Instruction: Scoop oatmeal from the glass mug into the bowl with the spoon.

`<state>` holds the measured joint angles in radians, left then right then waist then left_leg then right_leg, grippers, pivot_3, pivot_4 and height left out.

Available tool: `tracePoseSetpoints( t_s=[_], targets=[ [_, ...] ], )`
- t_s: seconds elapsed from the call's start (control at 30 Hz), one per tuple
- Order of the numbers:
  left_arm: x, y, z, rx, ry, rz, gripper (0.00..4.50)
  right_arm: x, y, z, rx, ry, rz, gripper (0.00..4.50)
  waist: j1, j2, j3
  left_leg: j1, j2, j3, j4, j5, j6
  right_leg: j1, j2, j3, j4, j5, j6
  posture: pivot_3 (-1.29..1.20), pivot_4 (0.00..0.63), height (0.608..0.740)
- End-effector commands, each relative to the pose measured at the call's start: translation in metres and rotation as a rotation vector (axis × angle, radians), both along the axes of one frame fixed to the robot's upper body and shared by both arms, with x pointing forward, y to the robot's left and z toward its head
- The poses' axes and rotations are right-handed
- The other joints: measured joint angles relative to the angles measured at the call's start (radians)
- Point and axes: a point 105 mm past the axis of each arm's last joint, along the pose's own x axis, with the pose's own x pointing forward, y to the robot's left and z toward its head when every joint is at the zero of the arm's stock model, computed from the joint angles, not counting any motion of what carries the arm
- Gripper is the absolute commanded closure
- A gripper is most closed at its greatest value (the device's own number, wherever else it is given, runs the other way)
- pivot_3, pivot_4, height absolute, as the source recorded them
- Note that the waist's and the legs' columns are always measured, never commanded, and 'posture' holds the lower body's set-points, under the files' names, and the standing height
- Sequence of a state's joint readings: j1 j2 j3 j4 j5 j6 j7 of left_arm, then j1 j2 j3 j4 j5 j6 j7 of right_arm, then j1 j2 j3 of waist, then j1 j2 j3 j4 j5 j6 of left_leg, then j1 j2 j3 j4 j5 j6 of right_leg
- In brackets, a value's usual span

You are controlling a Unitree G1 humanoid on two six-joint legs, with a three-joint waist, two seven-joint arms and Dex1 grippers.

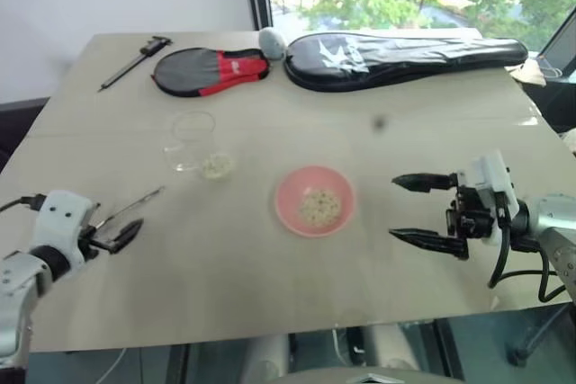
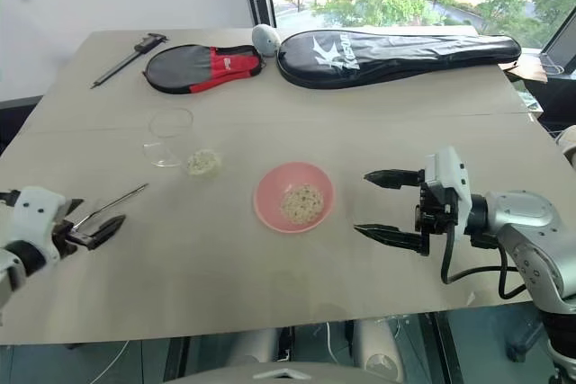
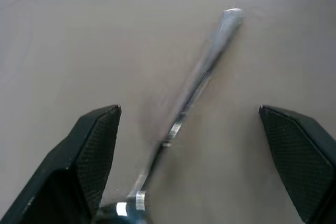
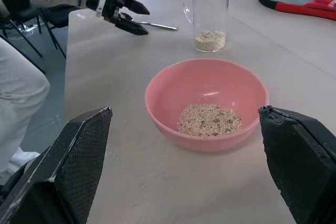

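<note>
Head views, bowl: the bowl [image 1: 314, 201] sits at table centre with a patch of oatmeal [image 1: 319, 207] inside
Head views, glass mug: the glass mug [image 1: 193, 143] stands at about 10 o'clock from the bowl, apart from it, a little oatmeal at its bottom
Head views, spoon: the spoon [image 1: 131, 205] lies flat on the table [image 1: 405, 123] at about 9 o'clock from the bowl, scoop end towards the left gripper [image 1: 115, 231]
Head views, right gripper: the right gripper [image 1: 421, 210] hovers at 3 o'clock from the bowl, fingers spread wide, holding nothing
Left wrist view, pincer: both black fingers [image 3: 89, 156] stand wide apart with the spoon [image 3: 199, 80] lying between them, not gripped
Right wrist view, layout: bowl [image 4: 206, 103] with oatmeal near, mug [image 4: 209, 11] behind it, left gripper [image 4: 128, 17] beside the spoon [image 4: 156, 25]
Step in hand, judged: oatmeal is already in the bowl; the spoon is down, so either a fresh pick-up or the close of the task
Next move, judged: if more scooping is due, the left fingers must lower and close on the thin handle, which lies flat and may slip
</note>
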<state>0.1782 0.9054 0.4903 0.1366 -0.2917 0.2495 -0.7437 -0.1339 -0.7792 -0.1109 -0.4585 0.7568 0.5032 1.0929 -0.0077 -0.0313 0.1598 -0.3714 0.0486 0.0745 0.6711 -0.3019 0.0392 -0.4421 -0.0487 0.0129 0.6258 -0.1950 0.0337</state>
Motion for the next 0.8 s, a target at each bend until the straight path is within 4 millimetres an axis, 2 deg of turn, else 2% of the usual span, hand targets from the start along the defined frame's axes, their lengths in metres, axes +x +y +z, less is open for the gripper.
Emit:
tracePoseSetpoints(
  t_s=[0.03,0.13,0.2,0.27,0.3,0.33,0.37,0.4,0.43,0.47,0.5,0.6,0.8],
  targets=[
    [0.003,0.012,-0.012,-0.015,0.091,-0.026,0.07,-0.002,0.003,0.01,0.022,-0.044,0.012,0.0,0.001,0.0,0.0,0.0,0.0,0.0,0.0,0.0,0.0,0.0,0.0,0.0,0.0,0.0,0.0,0.0,0.15,0.74],
    [0.001,0.02,-0.024,-0.02,0.196,-0.064,0.07,-0.002,0.004,0.01,0.031,-0.054,-0.004,0.0,0.002,0.002,-0.001,0.0,0.0,0.0,0.0,0.0,0.0,0.0,0.0,0.0,0.0,0.0,0.0,0.0,0.15,0.74],
    [-0.003,0.022,-0.029,-0.051,0.254,-0.089,0.62,-0.001,0.003,0.01,0.035,-0.058,-0.015,0.0,0.001,0.005,-0.003,0.0,0.0,0.0,0.0,0.001,-0.001,0.0,0.0,0.0,0.001,0.0,0.0,0.0,0.15,0.74],
    [-0.011,0.028,-0.032,-0.083,0.298,-0.088,1.36,-0.002,0.002,0.011,0.042,-0.06,-0.027,0.0,-0.006,0.008,-0.004,0.001,0.0,0.001,0.0,0.001,-0.001,0.0,0.0,0.001,0.001,0.0,0.0,0.0,0.15,0.74],
    [-0.015,0.031,-0.034,-0.093,0.32,-0.087,1.95,-0.001,0.002,0.012,0.047,-0.06,-0.035,0.0,-0.01,0.008,-0.005,0.001,0.0,0.002,0.0,0.001,-0.001,0.0,0.0,0.001,0.002,0.0,0.0,0.0,0.15,0.74],
    [-0.02,0.033,-0.036,-0.098,0.341,-0.094,2.23,-0.001,0.001,0.011,0.049,-0.06,-0.042,0.0,-0.013,0.009,-0.005,0.002,0.0,0.003,-0.001,0.001,-0.001,0.0,0.001,0.002,0.002,0.0,0.0,0.0,0.15,0.74],
    [-0.024,0.034,-0.038,-0.104,0.359,-0.106,2.84,-0.001,0.0,0.011,0.049,-0.059,-0.046,0.0,-0.016,0.009,-0.005,0.003,0.001,0.004,-0.001,0.001,-0.001,0.0,0.001,0.003,0.003,0.0,0.0,0.0,0.15,0.74],
    [-0.028,0.033,-0.039,-0.119,0.38,-0.12,3.27,-0.001,0.0,0.01,0.048,-0.059,-0.049,0.0,-0.018,0.009,-0.005,0.004,0.002,0.005,-0.001,0.001,-0.001,0.0,0.002,0.004,0.003,0.0,0.0,0.0,0.15,0.74],
    [-0.031,0.032,-0.04,-0.134,0.399,-0.13,3.62,-0.001,0.0,0.01,0.047,-0.059,-0.05,0.0,-0.024,0.01,-0.006,0.004,0.003,0.005,-0.001,0.001,-0.001,0.0,0.002,0.004,0.003,0.0,0.0,0.0,0.15,0.74],
    [-0.035,0.03,-0.042,-0.146,0.419,-0.144,3.79,-0.001,0.0,0.01,0.049,-0.061,-0.052,0.0,-0.03,0.01,-0.006,0.005,0.004,0.006,-0.001,0.001,-0.001,0.0,0.003,0.004,0.004,0.0,0.0,0.0,0.15,0.74],
    [-0.037,0.027,-0.043,-0.149,0.427,-0.157,4.43,0.0,0.001,0.01,0.054,-0.063,-0.055,0.0,-0.034,0.01,-0.006,0.006,0.004,0.007,-0.001,0.001,-0.001,0.0,0.004,0.005,0.005,0.0,0.0,0.0,0.15,0.74],
    [-0.03,0.026,-0.036,-0.138,0.324,-0.142,4.43,0.002,0.001,0.01,0.059,-0.072,-0.06,0.0,-0.037,0.011,-0.006,0.009,0.005,0.012,-0.001,0.001,-0.001,0.0,0.004,0.01,0.007,0.0,0.0,0.0,0.15,0.74],
    [-0.018,0.024,-0.008,-0.08,0.053,-0.098,4.43,0.007,0.0,0.012,0.06,-0.076,-0.057,0.0,-0.031,0.01,-0.006,0.008,0.005,0.013,-0.001,0.001,-0.001,-0.001,0.003,0.011,0.007,0.0,0.0,0.0,0.15,0.74]
  ],
)
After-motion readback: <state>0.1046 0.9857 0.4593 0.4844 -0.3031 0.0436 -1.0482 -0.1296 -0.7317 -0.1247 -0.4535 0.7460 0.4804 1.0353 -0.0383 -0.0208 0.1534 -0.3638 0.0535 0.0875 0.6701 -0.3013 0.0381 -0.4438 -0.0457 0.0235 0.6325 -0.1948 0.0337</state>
